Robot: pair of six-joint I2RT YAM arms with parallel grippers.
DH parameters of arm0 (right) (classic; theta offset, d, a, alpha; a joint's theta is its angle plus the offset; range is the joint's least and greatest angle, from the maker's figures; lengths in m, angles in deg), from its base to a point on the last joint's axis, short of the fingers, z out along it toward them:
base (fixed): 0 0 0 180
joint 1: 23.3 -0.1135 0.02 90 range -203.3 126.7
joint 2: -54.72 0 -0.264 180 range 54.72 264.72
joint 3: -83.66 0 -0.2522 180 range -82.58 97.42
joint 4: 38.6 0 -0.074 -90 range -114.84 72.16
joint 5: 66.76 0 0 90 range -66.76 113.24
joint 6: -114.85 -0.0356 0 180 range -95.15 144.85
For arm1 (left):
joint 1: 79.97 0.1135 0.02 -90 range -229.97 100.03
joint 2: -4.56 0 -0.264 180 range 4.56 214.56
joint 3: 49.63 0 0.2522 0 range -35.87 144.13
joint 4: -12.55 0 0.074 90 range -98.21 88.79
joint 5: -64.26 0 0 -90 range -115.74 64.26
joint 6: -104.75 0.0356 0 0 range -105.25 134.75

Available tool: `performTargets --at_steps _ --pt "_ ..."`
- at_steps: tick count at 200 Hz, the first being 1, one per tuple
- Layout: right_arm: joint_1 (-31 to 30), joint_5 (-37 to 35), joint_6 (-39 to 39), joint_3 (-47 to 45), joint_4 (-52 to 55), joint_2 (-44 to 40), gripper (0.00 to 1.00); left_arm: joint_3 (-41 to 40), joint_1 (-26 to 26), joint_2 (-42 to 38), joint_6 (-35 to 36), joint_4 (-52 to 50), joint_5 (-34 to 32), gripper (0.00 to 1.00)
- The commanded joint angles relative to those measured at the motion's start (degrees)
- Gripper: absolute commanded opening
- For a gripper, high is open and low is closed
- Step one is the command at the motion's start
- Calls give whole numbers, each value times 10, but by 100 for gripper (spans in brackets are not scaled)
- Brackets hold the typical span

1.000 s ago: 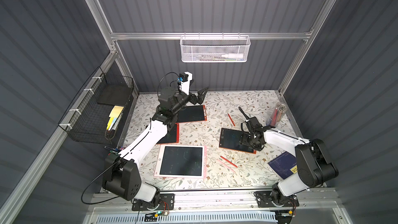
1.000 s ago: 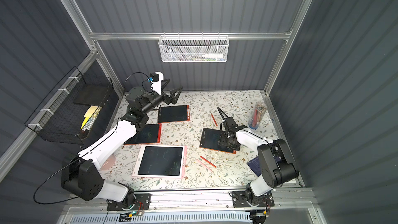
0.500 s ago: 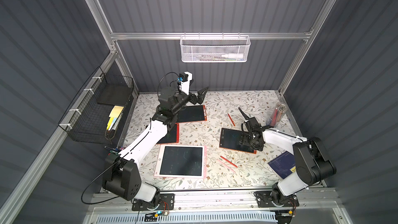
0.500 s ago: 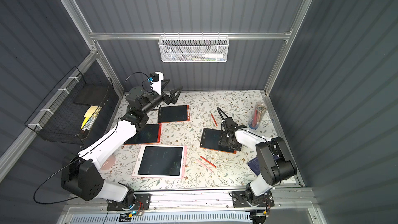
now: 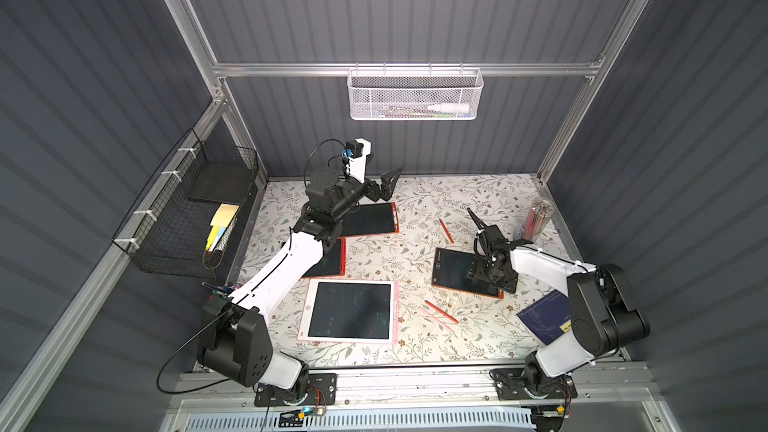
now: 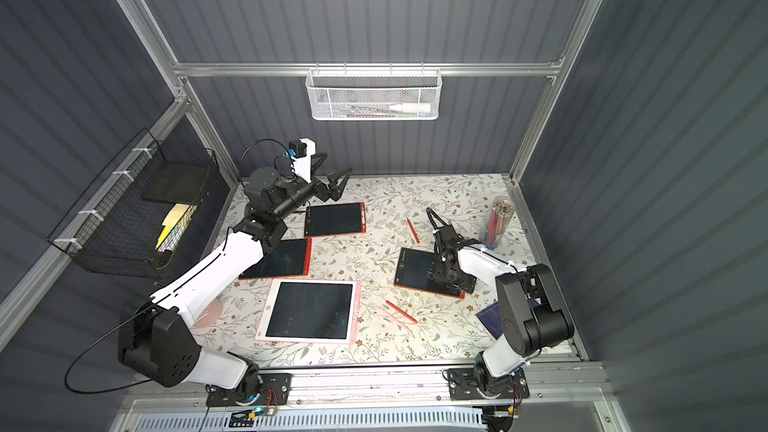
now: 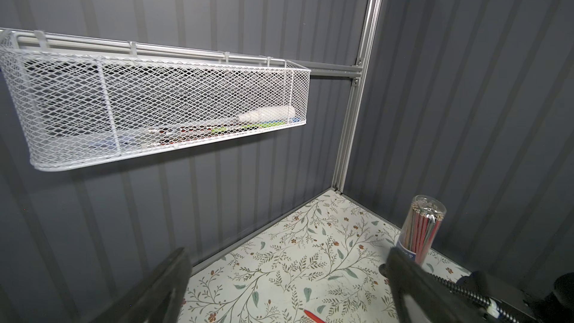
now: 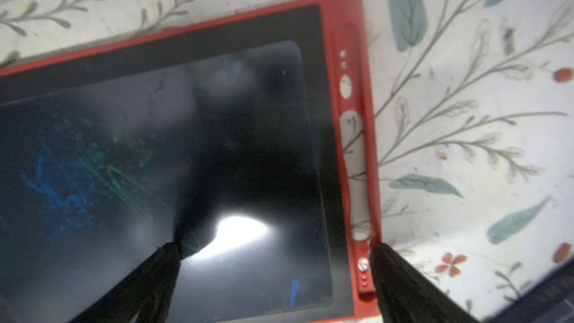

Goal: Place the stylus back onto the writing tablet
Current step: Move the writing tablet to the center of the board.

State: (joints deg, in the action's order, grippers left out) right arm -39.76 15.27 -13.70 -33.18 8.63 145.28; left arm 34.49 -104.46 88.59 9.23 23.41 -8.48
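Since my right gripper point(image 8: 276, 253) hangs low over the red tablet point(image 8: 217, 138) with its jaws spread wide and nothing between them, the risk is the next move. Side slot point(image 8: 354, 163) at frame right shows a pale strip (stylus or bare slot, can't tell). Loose red stylus point(image 5: 441, 312) lies on the cloth point(image 5: 415, 251) lower centre of a top view, near the tablet, not touching, a pink stylus point(image 5: 435, 320) just beside it. Grabbing there could pinch both or roll it away; one fingertip point(image 8: 391, 268) sits at the tablet's rim and could drag it. Left gripper point(image 7: 287, 251) open wide, empty, up by the back wall.
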Motion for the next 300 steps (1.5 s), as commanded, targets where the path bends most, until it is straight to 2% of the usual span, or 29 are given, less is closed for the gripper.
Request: performTargets --at_steps 1,15,28,48,91,138,160,201,257,300 --pt "1 22 8 10 11 -23 97 5 1 17 7 -18 -24 99" --pt "-7 41 31 9 -7 -51 97 16 1 38 -2 -25 -24 99" --pt "-16 55 43 12 -14 -78 97 21 1 64 -13 -50 -69 99" --pt "-27 89 56 12 -26 -117 96 89 1 127 -25 -105 -123 99" --pt "-74 102 59 5 -23 -178 95 207 3 263 -83 -217 -242 99" --pt "-95 106 62 -30 -20 -236 95 276 43 366 -125 -259 -273 99" --pt "-95 94 69 -35 -13 -252 96 271 70 396 -137 -262 -265 99" --pt "-95 96 70 -46 -17 -263 96 229 121 406 -144 -246 -245 99" --pt "-95 91 61 -51 -22 -258 96 161 124 401 -148 -221 -227 99" --pt "-95 79 57 -55 -20 -269 96 141 124 402 -147 -214 -209 99"
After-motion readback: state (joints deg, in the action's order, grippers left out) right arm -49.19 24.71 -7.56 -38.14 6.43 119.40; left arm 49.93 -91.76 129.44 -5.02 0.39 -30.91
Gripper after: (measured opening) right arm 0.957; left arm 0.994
